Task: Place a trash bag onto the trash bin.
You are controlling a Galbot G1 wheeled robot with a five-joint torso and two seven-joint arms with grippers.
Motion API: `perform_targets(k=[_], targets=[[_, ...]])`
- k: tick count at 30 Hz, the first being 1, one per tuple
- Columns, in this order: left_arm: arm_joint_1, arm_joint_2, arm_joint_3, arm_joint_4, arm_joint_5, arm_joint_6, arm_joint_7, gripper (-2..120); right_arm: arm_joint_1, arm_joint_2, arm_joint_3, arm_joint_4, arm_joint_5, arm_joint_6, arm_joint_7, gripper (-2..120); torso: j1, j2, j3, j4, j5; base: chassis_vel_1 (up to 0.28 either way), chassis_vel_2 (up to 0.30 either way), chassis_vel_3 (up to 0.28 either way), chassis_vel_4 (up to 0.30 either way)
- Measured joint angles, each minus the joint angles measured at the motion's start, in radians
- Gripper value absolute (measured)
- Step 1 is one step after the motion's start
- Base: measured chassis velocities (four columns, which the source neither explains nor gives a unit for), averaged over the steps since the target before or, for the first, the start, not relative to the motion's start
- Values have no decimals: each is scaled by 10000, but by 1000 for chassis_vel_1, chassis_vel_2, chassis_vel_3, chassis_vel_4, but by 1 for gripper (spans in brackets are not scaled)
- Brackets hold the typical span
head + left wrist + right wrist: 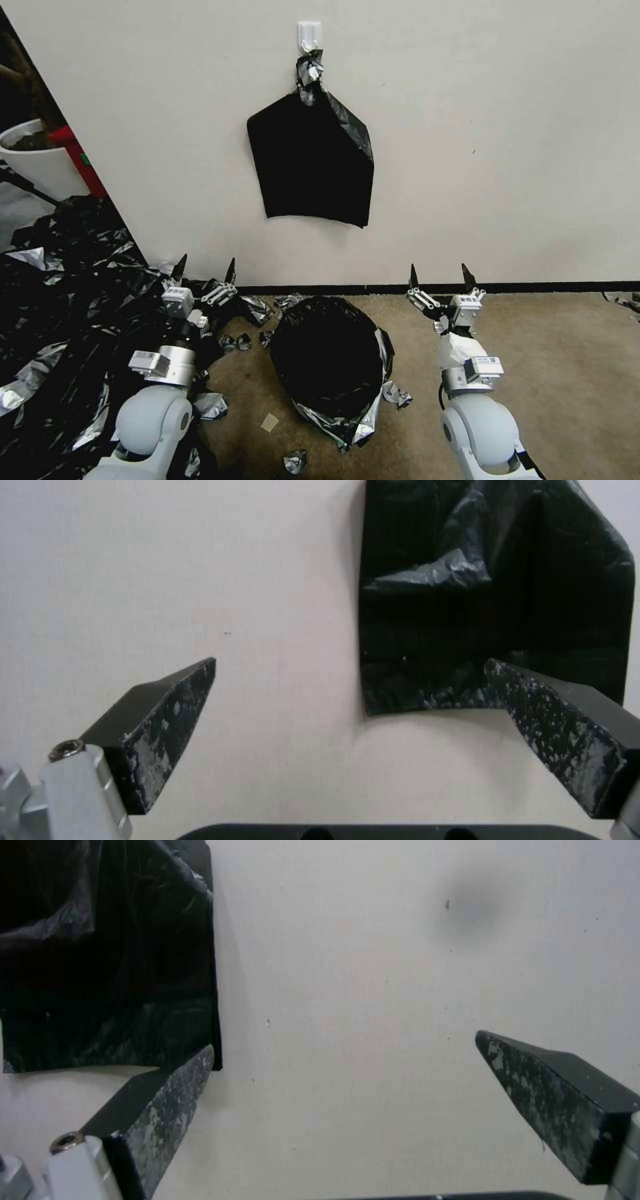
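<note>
Trash bag (331, 357) sits on the carpet between the two arms, mouth spread wide and dark inside, its glossy skirt draped down and crumpled at the near side; it appears to be pulled over the trash bin, whose cream wall is hidden under the plastic, so I cannot confirm the rim is fully caught. By that reading the lining is done or nearly so, with only a check of the fit left. Left gripper (205, 268) hovers to the bag's far left, fingers apart and pointing up at the wall, holding nothing. Right gripper (439, 275) mirrors it to the far right, fingers likewise spread and empty. On the wall beyond, a flat black sheaf (312, 163) hangs knotted from a white hook (309, 35). A wide heap of black bags (60, 313) covers the floor at left, with torn scraps (237, 343) near the bag.
</note>
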Motion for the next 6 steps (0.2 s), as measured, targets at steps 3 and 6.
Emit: perform_targets(k=[3,6], targets=[[0,0,1,0,-3,-1,-3,100,0,-1,-3,2,1,-3,2,100,0,0,0,0,0,0,0,0,0],[-1,0,1,0,-4,-2,-4,100,1,-2,-4,4,2,-3,4,100,0,0,0,1,0,0,0,0,0]])
